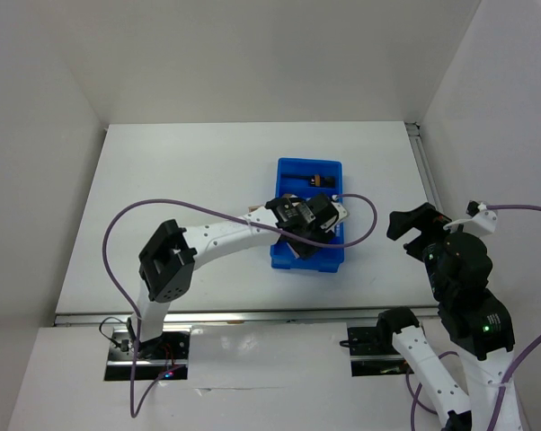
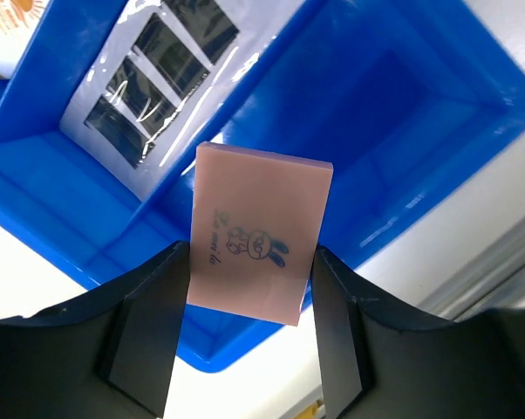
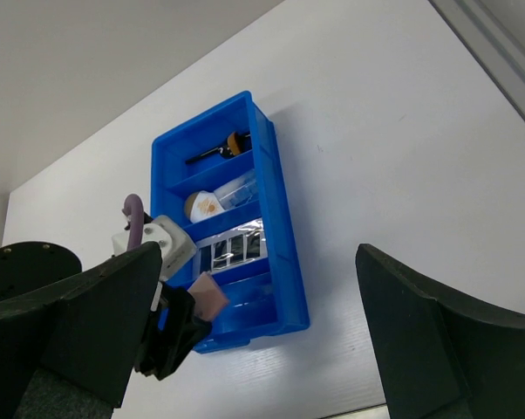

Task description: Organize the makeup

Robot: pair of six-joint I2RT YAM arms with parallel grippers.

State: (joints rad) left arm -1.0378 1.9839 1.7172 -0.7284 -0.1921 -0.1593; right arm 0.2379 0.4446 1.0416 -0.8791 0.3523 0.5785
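Clamped between the fingers of the left gripper (image 2: 252,279) is a flat pink rectangular compact (image 2: 258,231) printed with a small rabbit drawing. The jaws are closed only as far as the compact's width, and the pads are pressed against the lower parts of its two long edges. In the left wrist view the compact's long axis is seen running out along the fingers and leaning slightly to one side. Its printed face is turned to that camera and its far short edge is pointed towards a blue divided plastic tray (image 2: 472,96). It is held over the tray's nearest compartment, clear of the floor. The tray is set on a white table (image 1: 181,197) with its long axis running away from the arms. In the next compartment a white strip palette with dark squares (image 2: 149,78) is laid across the tray's width. Beyond it a white-tan oval (image 3: 206,205) is seen, and in the farthest compartment a black-handled brush (image 3: 214,150) is laid crosswise. The right gripper (image 1: 421,235) is held well apart from the tray, off to its right, with its fingers spread wide and nothing between them.
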